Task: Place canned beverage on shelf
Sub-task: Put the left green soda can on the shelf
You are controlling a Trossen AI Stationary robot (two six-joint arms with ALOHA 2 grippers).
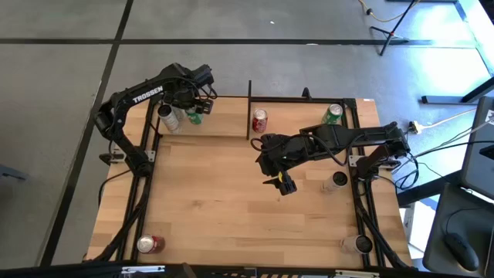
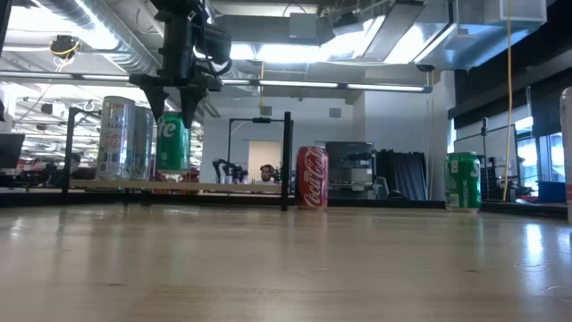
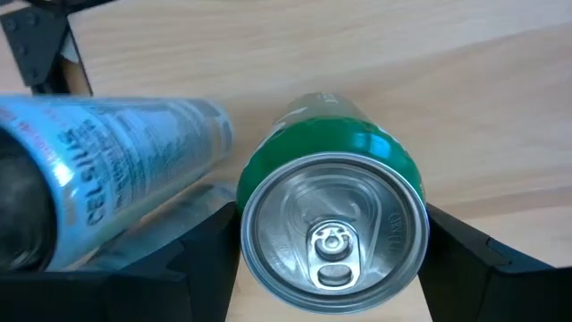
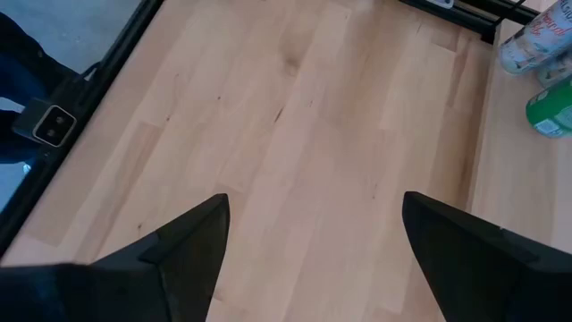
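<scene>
Your green can (image 2: 172,143) stands upright on the shelf (image 2: 223,186), just beside a silver can (image 2: 116,137) | left end effector (image 2: 173,112) clamped on its sides from above | right end effector (image 1: 284,182) fingers apart over the bare surface (image 1: 224,208)

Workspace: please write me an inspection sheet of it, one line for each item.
Surface: light wooden table.
Job's things: green can in left pincer over shelf; silver can stands on the shelf.
Clutter: red can, second green can, three more cans at table edges.
Grippers: left pincer closed on the green can; right pincer open over mid-table.
Cables: on floor right of table.
Surroundings: office room, ceiling lights.
</scene>
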